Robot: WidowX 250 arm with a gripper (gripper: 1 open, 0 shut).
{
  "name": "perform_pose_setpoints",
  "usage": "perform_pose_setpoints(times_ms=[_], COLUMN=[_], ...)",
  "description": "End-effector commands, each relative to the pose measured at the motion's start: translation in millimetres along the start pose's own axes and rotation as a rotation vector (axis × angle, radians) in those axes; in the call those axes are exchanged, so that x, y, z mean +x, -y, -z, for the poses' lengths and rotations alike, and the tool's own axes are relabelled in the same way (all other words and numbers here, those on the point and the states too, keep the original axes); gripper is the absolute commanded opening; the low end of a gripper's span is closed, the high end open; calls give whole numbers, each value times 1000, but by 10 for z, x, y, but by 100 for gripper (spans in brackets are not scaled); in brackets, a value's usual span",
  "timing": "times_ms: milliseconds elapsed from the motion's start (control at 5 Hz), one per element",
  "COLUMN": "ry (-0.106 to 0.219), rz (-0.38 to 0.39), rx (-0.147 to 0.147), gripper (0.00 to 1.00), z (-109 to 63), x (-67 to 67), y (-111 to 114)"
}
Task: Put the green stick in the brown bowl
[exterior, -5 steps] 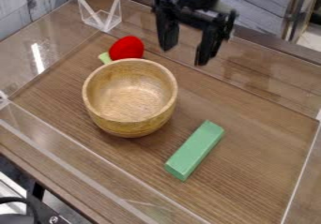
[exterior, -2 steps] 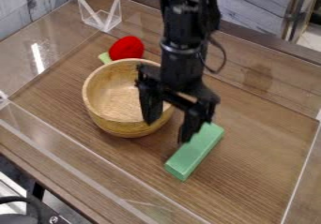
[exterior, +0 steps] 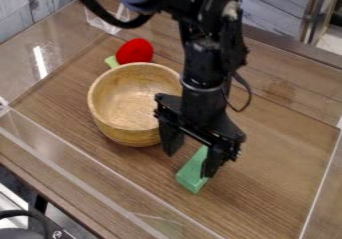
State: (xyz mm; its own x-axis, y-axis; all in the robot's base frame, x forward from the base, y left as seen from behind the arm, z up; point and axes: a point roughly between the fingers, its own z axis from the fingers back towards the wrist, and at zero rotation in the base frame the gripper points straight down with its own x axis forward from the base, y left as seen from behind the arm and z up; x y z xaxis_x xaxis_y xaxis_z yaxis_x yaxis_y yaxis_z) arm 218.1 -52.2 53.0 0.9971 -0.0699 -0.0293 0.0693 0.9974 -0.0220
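From the one camera view, I am watching the gripper [exterior: 198, 159] hanging low over the green stick [exterior: 195, 173], which is lying flat on the table [exterior: 281, 113] just to the right of the brown bowl [exterior: 131, 102] and slightly nearer the camera. The stick is not in the bowl yet, and I am judging this as the approach to the pick.

The risks I am weighing: the fingers are standing wide apart and straddling the far half of the stick, so if I am closing off-centre, the long block could be pivoting or tipping out as it lifts. The left finger [exterior: 171, 143] is also sitting very near the bowl's outer wall, and I cannot tell whether it is clear of it; a nudge there could be sliding the bowl. If a fingertip is landing on top of the stick rather than beside it, it would be pressing the block into the table instead of gripping it.

The arm is coming down from the top of the view, its dark wrist standing near vertical above the bowl's right rim, with the gripper pointing straight down. The jaws are fully apart and holding nothing.

Beyond the bowl, a red object [exterior: 132, 51] is resting on the table.
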Motion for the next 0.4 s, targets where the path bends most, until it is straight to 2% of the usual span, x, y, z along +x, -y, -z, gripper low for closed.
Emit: perform_pose_setpoints(times_ms=[0, 200], ry=[84, 120], rz=[13, 22], rx=[-3, -3], gripper=[100, 100], z=[8, 84], x=[105, 148], y=[44, 52])
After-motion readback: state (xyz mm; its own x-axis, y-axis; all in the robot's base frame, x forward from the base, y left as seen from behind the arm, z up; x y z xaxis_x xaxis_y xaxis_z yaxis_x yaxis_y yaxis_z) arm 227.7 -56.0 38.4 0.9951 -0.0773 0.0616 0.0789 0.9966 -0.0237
